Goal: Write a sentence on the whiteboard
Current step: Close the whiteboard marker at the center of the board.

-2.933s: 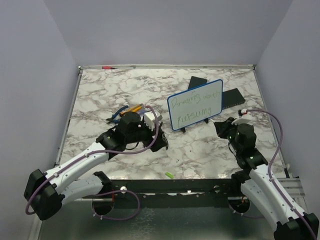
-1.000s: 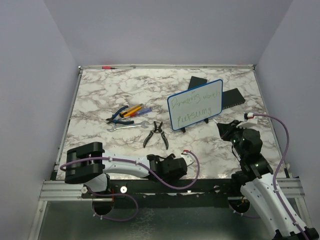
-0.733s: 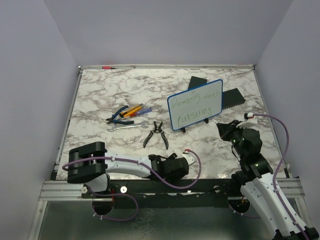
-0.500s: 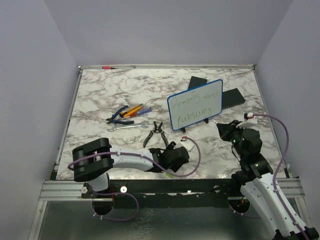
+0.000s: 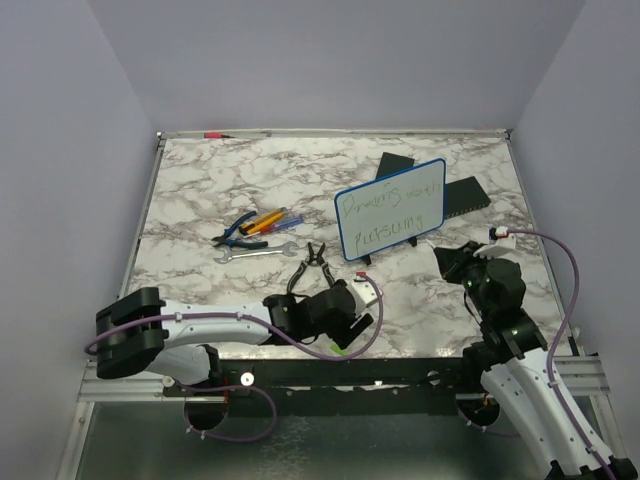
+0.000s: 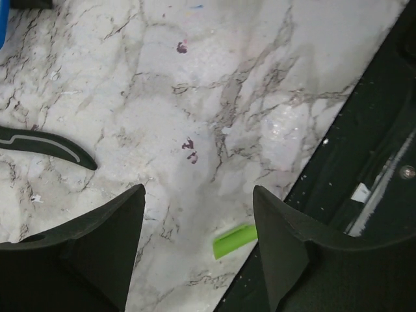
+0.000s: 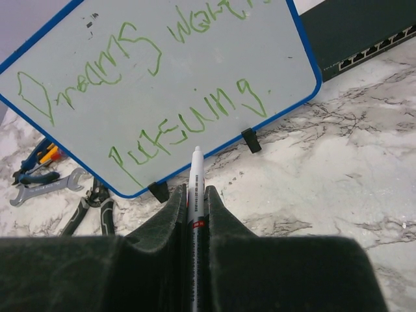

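Marbled bench [image 5: 200,190] top filled the scene under plain lilac walls. At its near edge the left end effector [image 6: 198,218] hung with its fingers spread wide and nothing between them, above a small green cap [image 6: 234,240] lying beside the black border. Toward the near right corner the right end effector [image 7: 195,195] was clamped on a marker [image 7: 195,170], tip pointing at the whiteboard [image 5: 425,185]. Black pliers [image 5: 312,268] lay mid-bench, with a wrench [image 5: 255,254] to their left. The whiteboard stood on its feet right of centre, carrying the sentence [image 7: 195,123] in two green lines. Flat black boxes [image 5: 465,195] lay behind it.
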Controlling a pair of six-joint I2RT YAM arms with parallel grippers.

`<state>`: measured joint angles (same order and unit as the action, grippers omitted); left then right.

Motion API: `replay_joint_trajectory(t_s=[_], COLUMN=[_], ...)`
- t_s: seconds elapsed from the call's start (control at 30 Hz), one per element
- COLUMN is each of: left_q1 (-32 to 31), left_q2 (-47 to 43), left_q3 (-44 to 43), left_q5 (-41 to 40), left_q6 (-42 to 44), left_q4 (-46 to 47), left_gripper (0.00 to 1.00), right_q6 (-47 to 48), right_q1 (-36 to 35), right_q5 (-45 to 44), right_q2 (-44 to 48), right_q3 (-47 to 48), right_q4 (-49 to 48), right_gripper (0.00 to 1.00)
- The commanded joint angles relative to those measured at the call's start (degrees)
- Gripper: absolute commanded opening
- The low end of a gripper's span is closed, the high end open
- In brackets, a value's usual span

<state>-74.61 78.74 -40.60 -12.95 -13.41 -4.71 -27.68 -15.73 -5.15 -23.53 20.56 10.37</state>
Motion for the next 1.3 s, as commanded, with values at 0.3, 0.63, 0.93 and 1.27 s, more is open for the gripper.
replay_joint_trajectory(t_s=[0.3,0.63,0.93,1.27], left_q1=[0.1,-2.1,-3.3,-4.8], left_q2=[0.3,5.5,7.3,9.0], left_q3=[-3.1,-6.0,-6.6,-7.2], left_q5=[12.9,9.3,6.2,-0.9], left_q6=[1.8,-0.7,-2.3,-2.8], left_q4=[-13.2,-17.1,-18.4,-18.5], left_gripper=[0.68,0.68,0.68,0.64], right_q6=[-0.3,-0.1,0.1,0.0], right_q1=[0.2,0.2,0.2,0.2], right_q5=[0.5,-0.2,-0.7,-0.8], right_q2=[1.2,2.4,2.8,2.7], right_q3=[2.5,2.2,2.3,2.2], right_q4=[2.6,3.1,3.4,3.3], right_gripper=[0.01,0.01,0.01,0.01])
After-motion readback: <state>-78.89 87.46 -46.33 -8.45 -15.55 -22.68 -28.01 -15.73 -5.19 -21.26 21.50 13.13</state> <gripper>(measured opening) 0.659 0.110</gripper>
